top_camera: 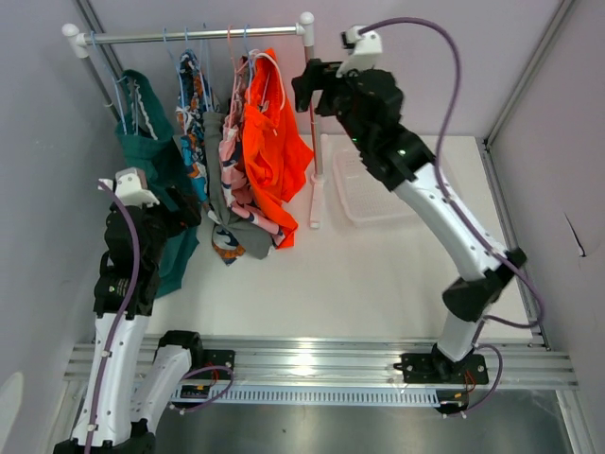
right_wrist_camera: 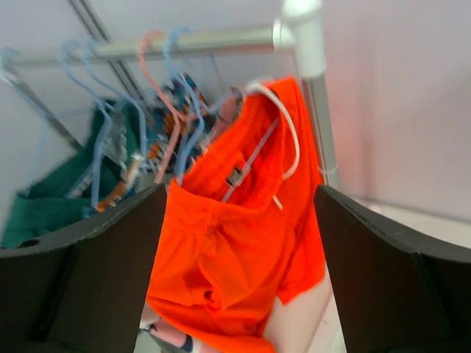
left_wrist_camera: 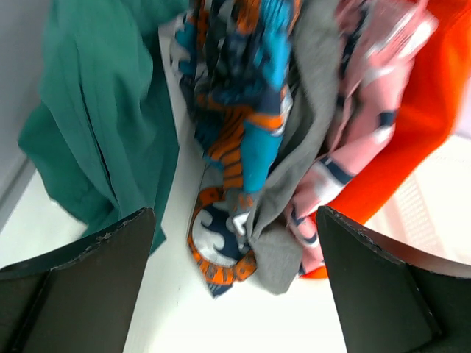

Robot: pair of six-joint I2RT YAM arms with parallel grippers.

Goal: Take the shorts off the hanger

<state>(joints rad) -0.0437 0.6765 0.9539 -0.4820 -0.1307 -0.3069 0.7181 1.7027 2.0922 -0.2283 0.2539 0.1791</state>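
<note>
We could read no writing anywhere. The only label we found was a small dark tag [right_wrist_camera: 234,179] sewn on the waistband of the bright orange cloth shorts [right_wrist_camera: 235,257], and its print was too blurred to make out. Those shorts hung from a light blue plastic hanger [right_wrist_camera: 292,136] at the right end of the silver metal rail [top_camera: 189,36], crumpled and drooping toward the white table [top_camera: 378,274].

Leftward along the rail hung the pink shorts with dark-and-white print [left_wrist_camera: 360,95], the plain grey shorts [left_wrist_camera: 294,147], the blue-orange-white printed shorts [left_wrist_camera: 243,110] and, farthest left, the teal shorts [left_wrist_camera: 96,118]. Their hems were bunched together and reached down to the table.

The right gripper [right_wrist_camera: 241,193] stood spread wide, level with the orange waistband and just beside it, pinching nothing. The left gripper [left_wrist_camera: 235,220] was likewise spread wide, low near the hems of the printed and grey shorts, holding nothing. A clear plastic tray [top_camera: 364,194] sat on the table, right of the rail's post.
</note>
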